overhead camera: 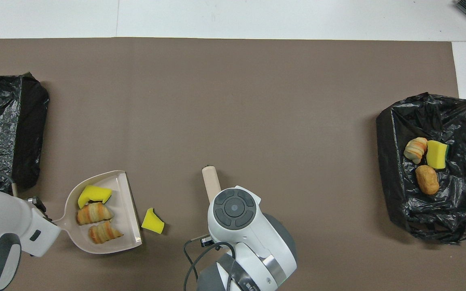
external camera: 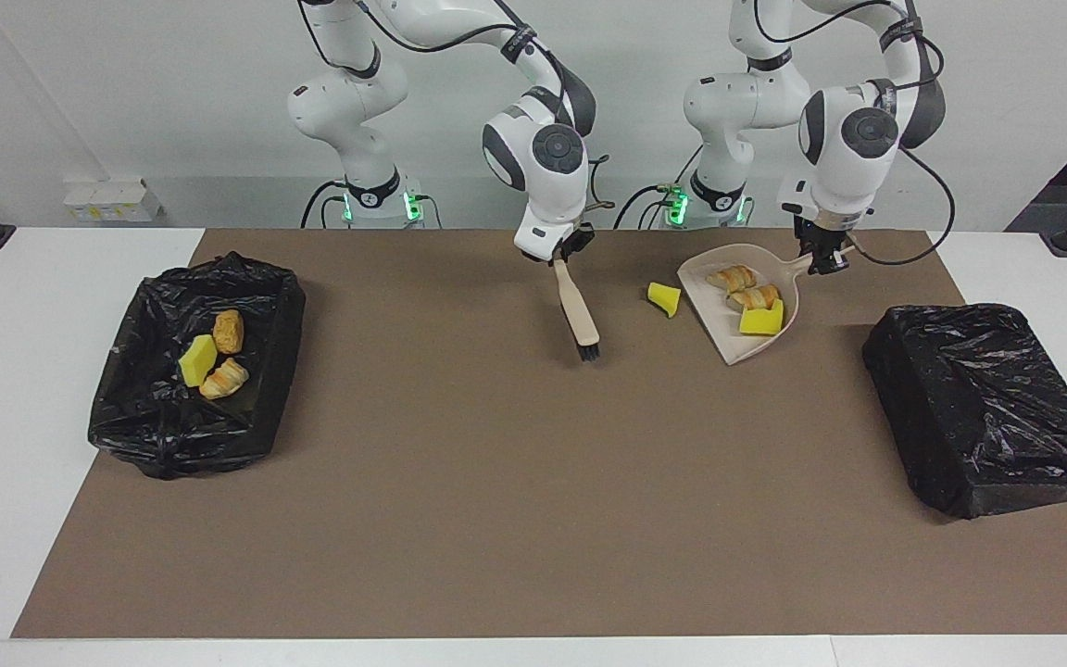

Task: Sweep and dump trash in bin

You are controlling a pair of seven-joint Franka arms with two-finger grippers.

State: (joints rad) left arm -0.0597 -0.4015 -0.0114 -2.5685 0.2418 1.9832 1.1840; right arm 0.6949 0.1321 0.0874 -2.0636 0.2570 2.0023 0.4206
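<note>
White walls back a white desk [external camera: 43,371] that carries a wide brown mat [external camera: 515,482] over most of its top. Two bins lined with black plastic sit on the mat, one at each end. The bin at the right arm's end [external camera: 195,366] lies open and holds three pieces of trash: a yellow sponge wedge [external camera: 197,360] and two golden-brown pastry bits [external camera: 228,331]. The bin at the left arm's end [external camera: 992,408] shows only crumpled black plastic across its top.

Between the bins, close to the robots' edge of the mat, a beige dustpan [external camera: 748,320] is held by its handle in the left tool [external camera: 825,262], whose fingers are pinched on the handle end. The pan's mouth points toward the middle of the mat, and whether its lip touches the mat cannot be told. In it lie two striped pastry bits [external camera: 745,287] and a yellow sponge piece [external camera: 761,320].

Beside the dustpan, toward the right arm's end, a short brush with a beige handle [external camera: 576,310] hangs from the right tool [external camera: 566,252], which is pressed tight on the handle's upper end; the dark bristles [external camera: 588,352] point down and away from the robots, at or just above the mat.

One loose yellow sponge wedge [external camera: 664,298] lies on the mat between brush and dustpan, just beside the pan's mouth and apart from it.
</note>
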